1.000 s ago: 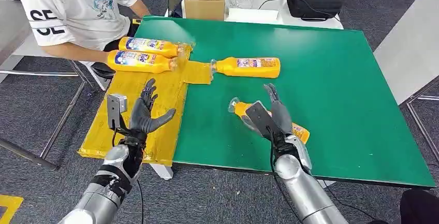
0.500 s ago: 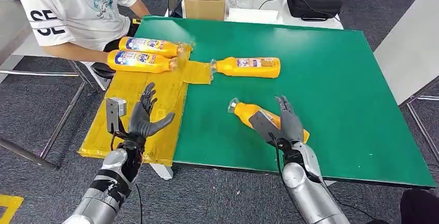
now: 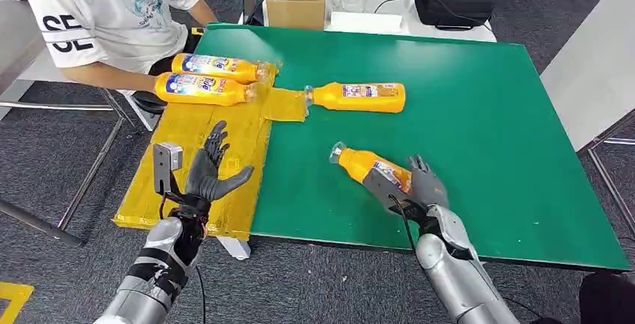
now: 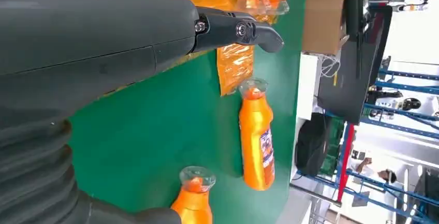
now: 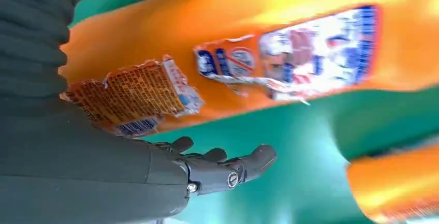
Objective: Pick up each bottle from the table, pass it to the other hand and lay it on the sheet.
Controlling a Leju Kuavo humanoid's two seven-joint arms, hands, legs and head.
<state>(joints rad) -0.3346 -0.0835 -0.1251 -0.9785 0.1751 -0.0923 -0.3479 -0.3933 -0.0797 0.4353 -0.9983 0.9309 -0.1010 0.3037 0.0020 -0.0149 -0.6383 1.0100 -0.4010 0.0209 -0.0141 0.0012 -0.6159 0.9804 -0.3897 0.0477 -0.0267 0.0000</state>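
While the left hand (image 3: 210, 170) is kept spread and empty over the yellow sheet (image 3: 191, 133), the right hand (image 3: 419, 189) has been drawn back toward the table's (image 3: 487, 114) near edge and laid, unclenched, against the nearest bottle (image 3: 371, 167); the grasp is judged imminent.

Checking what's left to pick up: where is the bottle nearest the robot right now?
In the head view, the nearest bottle lies on the green table, right of centre, beside the right hand.

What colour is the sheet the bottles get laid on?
Yellow-orange and glossy; the sheet shows best in the head view, with two bottles already on it.
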